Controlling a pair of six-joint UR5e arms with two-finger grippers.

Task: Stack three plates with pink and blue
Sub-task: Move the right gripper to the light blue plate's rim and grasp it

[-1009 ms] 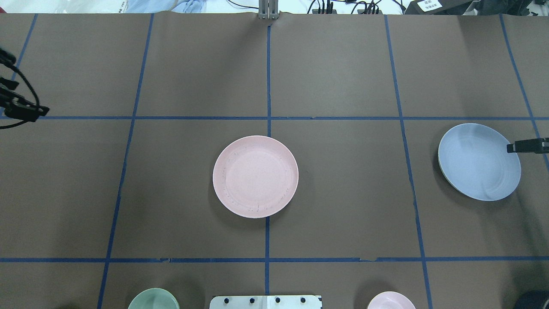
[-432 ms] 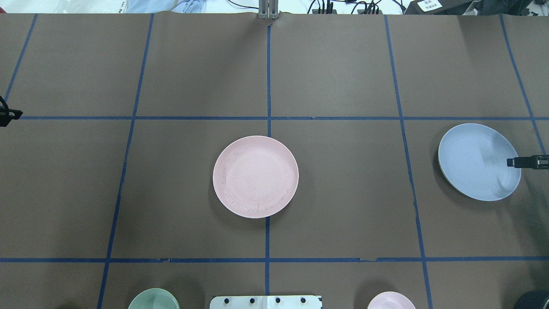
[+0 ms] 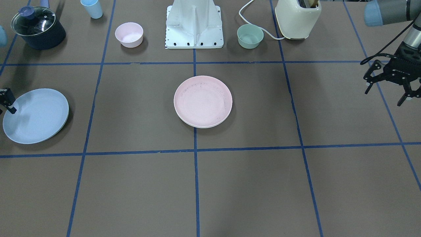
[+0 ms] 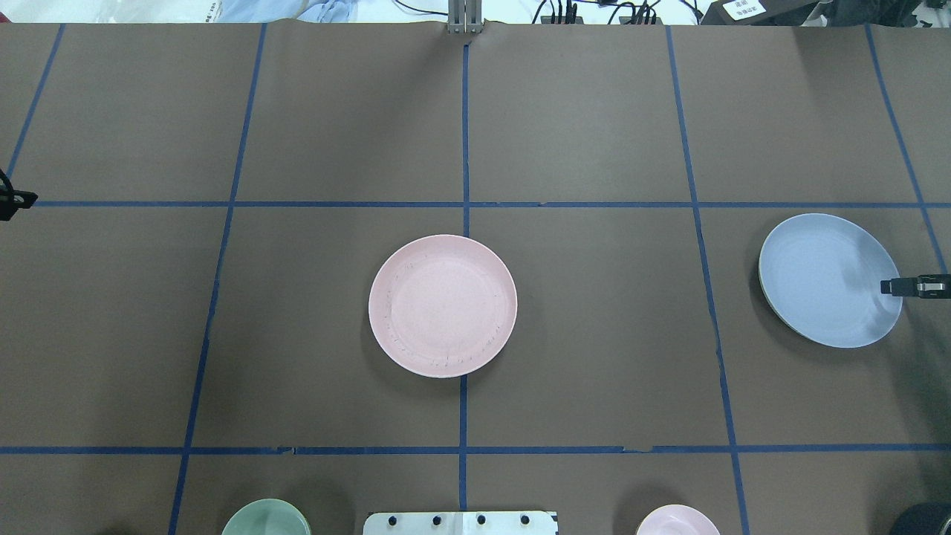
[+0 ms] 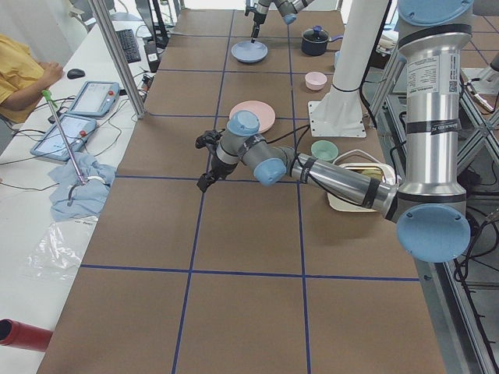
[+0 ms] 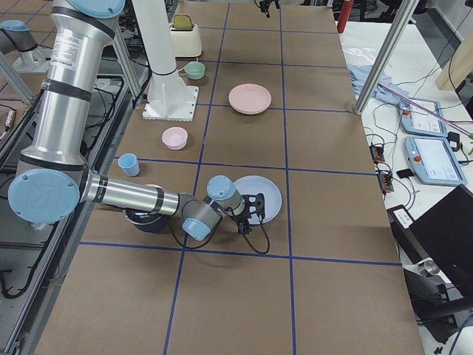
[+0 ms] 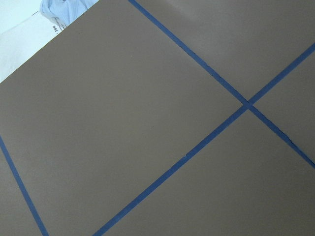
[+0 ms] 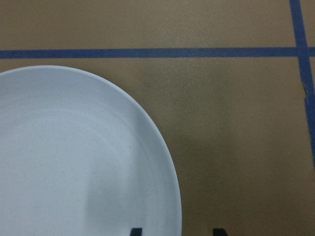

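Observation:
The pale pink plate (image 4: pixel 443 305) lies at the table's middle, also in the front view (image 3: pixel 203 100). There a second pale rim (image 3: pixel 204 126) shows under its near edge, seemingly the cream-white plate. The light blue plate (image 4: pixel 825 279) lies flat at the far right, at the far left in the front view (image 3: pixel 35 116). My right gripper (image 4: pixel 915 286) is low at the blue plate's outer rim. In the right wrist view (image 8: pixel 177 232) its open jaws straddle that rim (image 8: pixel 170 162). My left gripper (image 3: pixel 384 96) hangs open and empty above the table's left side.
Along the robot's edge stand a small pink bowl (image 3: pixel 129 34), a small green bowl (image 3: pixel 250 36), a cream toaster (image 3: pixel 297 18), a dark lidded pot (image 3: pixel 37 28) and a blue cup (image 3: pixel 92 8). The robot base (image 3: pixel 194 23) sits between the bowls.
My right gripper has slid along the blue plate's outer rim toward the robot's side. My left arm has drawn back almost out of the overhead view's left edge. The plates have not moved.

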